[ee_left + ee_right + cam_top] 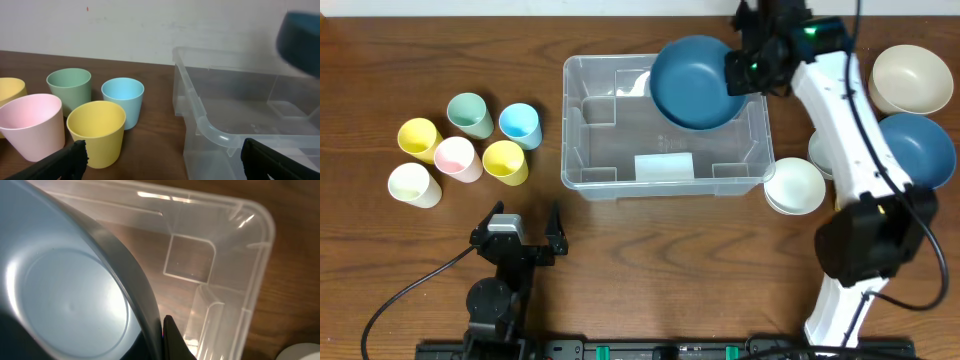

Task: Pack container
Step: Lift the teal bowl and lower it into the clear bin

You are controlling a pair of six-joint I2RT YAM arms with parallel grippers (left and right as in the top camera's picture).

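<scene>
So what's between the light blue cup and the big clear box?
Nothing but bare wooden table, seen from overhead and in the left wrist view: the light blue cup and the container stand apart.

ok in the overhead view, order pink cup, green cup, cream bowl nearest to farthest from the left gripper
1. pink cup, left side, closest to the left gripper
2. green cup, left side, farther back
3. cream bowl, far right corner
</scene>
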